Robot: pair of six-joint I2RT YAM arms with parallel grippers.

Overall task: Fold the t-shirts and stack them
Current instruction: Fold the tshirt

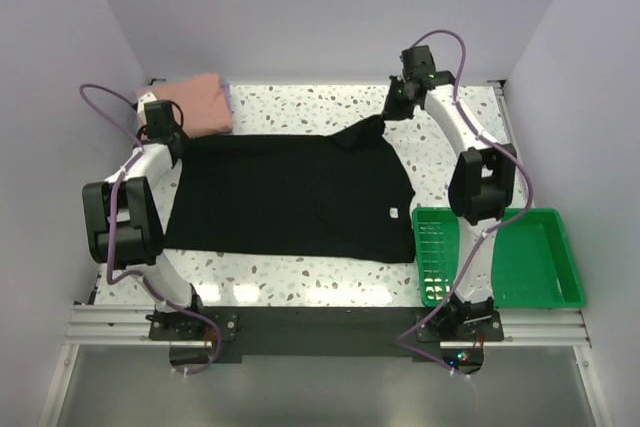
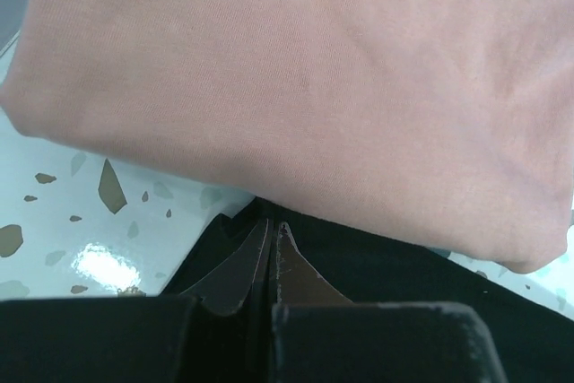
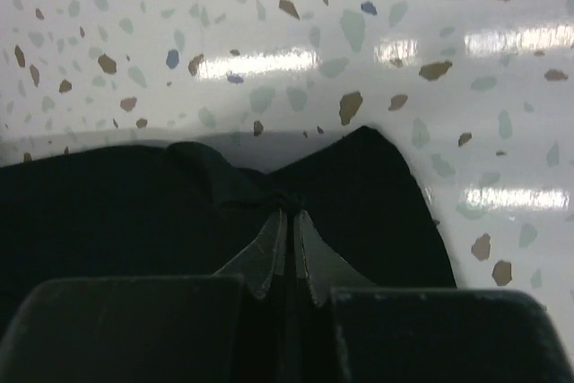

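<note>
Black t-shirt: we see it spread flat across the middle of the counter, its length running left to right, with a small white tag near its right end.

Left end effector: it sits at the far-left corner of the black t-shirt. In the left wrist view its jaws are pressed together and the black cloth rises in a small peak at the tips, so we read it as pinching that corner.

Right end effector: it sits at the far-right corner of the black t-shirt. In the right wrist view its jaws are closed on a bunched pinch of black cloth, and a pointed flap of the shirt lies on the speckled counter just right of the tips.

Salmon-pink t-shirt: we find it folded just beyond the far-left corner of the black t-shirt. In the left wrist view its near fold overhangs the black cloth right at the left fingertips.

Lavender cloth: only a thin edge shows at the right side of the salmon-pink t-shirt, beyond the black t-shirt's far edge. We cannot tell how it is folded.

Green plastic tray: it stands at the near-right corner of the black t-shirt, its left wall touching or just beside the shirt's right end.
</note>
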